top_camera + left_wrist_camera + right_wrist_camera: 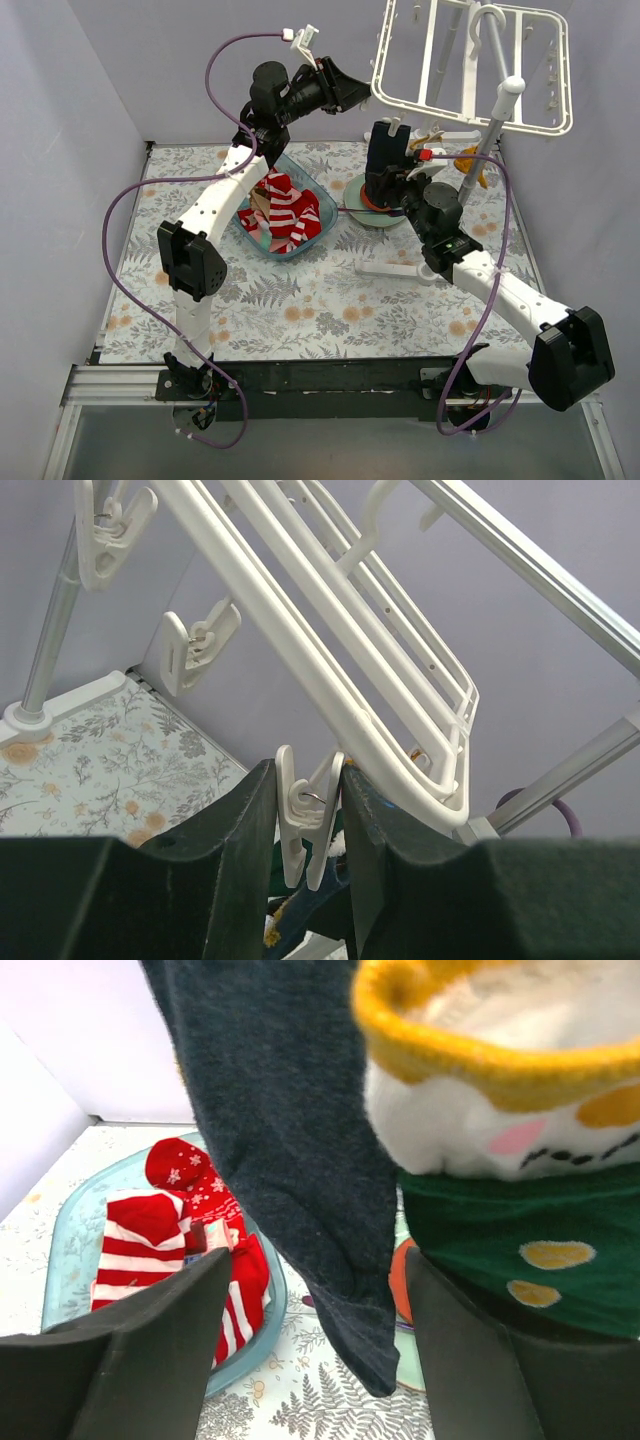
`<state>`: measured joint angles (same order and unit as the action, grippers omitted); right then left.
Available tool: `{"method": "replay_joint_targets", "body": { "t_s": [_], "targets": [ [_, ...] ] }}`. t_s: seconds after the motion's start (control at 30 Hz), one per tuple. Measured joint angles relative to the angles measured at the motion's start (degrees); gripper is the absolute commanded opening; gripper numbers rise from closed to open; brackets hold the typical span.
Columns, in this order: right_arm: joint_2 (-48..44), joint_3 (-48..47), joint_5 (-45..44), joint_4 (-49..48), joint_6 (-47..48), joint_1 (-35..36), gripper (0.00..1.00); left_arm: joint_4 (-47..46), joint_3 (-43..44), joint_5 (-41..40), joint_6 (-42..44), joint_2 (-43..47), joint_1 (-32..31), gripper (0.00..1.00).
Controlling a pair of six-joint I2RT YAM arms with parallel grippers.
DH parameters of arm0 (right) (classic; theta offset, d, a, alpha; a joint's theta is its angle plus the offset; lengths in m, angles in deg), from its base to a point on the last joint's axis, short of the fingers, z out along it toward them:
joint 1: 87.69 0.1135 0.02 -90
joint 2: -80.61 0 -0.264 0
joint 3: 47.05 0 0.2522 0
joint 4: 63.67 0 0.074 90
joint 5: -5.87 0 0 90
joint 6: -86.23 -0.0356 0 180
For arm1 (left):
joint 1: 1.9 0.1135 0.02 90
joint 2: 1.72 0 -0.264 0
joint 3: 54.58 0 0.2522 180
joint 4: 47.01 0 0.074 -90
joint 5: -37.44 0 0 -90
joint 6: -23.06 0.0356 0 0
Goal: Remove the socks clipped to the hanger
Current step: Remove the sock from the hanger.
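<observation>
- Dark fingers (240, 830) of the left gripper (308, 780) fill the bottom of the left wrist view. A white clip (305, 825) sits between them and, as far as can be judged, touches both. The gripper appears clenched on this clip.
- Same view: the clip dangles from a corner of the hanger (330, 675), whose parallel white bars run up and to the left. A second clip (200, 645) hangs bare from it further along. A grey pole (50, 620) stands on the floral table (90, 760).
- Right wrist view: the right gripper (315, 1260) is spread wide. A navy sock (290, 1120) hangs down between its two fingers with a gap on each side, so nothing is grasped.
- Same view: a yellow-cuffed sock (500, 1130), white then green below the cuff, hangs just beside the navy sock on the right. Behind them, red and striped socks (150, 1240) lie in the blue tub (60, 1250).
- Top external view: the hanger sits tilted, high at the back right, on the pole. The left gripper is at its near-left corner. The right gripper is below it, at the navy sock. The tub with its loose socks rests left of centre on the table, near a green plate (352, 200).
</observation>
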<state>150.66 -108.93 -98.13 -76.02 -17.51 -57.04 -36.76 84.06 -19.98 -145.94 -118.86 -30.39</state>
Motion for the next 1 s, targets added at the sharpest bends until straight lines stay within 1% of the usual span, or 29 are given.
{"method": "replay_joint_targets", "body": {
  "t_s": [0.03,0.07,0.13,0.17,0.23,0.27,0.33,0.37,0.47,0.57,0.7,0.73,0.8,0.83,1.0],
  "targets": [
    [0.11,0.00,0.33,-0.33,-0.07,0.00,0.63,0.00,0.00,0.00,-0.07,0.00,0.02,0.00],
    [0.20,0.00,0.70,-0.61,-0.24,0.00,0.53,0.00,0.00,0.02,-0.09,0.00,0.04,0.00],
    [0.22,0.00,1.27,-0.83,-0.50,-0.02,0.42,0.00,0.00,0.02,-0.13,0.00,0.09,0.00],
    [0.22,0.00,1.66,-1.01,-0.92,-0.02,0.33,-0.02,0.00,0.02,-0.13,0.00,0.11,0.00],
    [0.13,0.04,2.45,-1.11,-1.42,-0.02,0.24,-0.04,0.00,0.02,-0.13,0.00,0.11,0.00],
    [0.00,0.20,2.86,-1.20,-1.81,-0.02,0.16,-0.04,0.00,0.02,-0.15,0.00,0.11,0.00],
    [-0.72,0.87,3.87,-1.22,-2.58,-0.02,0.09,-0.09,0.00,0.04,-0.17,0.00,0.11,0.00],
    [-1.33,1.38,4.35,-1.07,-2.93,0.00,0.03,-0.15,0.00,0.13,-0.24,0.00,0.11,0.00],
    [-3.26,2.56,5.81,-0.87,-4.09,0.00,0.01,-0.42,0.00,0.79,-0.35,0.00,0.11,0.02],
    [-4.96,2.82,7.10,-0.63,-4.76,0.00,0.01,-1.14,-0.11,1.53,-0.48,0.00,0.11,0.08],
    [-7.17,2.82,8.44,-0.46,-5.75,0.00,0.01,-3.04,-2.75,2.71,-0.74,0.61,0.11,0.22],
    [-7.58,2.82,8.74,-0.39,-5.90,0.00,0.01,-3.17,-3.58,3.02,-0.79,0.81,0.11,0.28],
    [-8.04,2.82,9.51,-0.20,-6.16,0.00,0.01,-3.56,-5.05,3.50,-0.87,1.03,0.11,0.34],
    [-8.11,2.80,9.77,0.02,-6.32,0.00,0.01,-3.87,-6.12,3.72,-0.94,1.38,0.11,0.40],
    [-8.13,2.36,11.32,2.49,-6.91,0.00,0.01,-4.85,-12.83,4.68,-0.90,4.79,0.11,0.54]
  ]
}}
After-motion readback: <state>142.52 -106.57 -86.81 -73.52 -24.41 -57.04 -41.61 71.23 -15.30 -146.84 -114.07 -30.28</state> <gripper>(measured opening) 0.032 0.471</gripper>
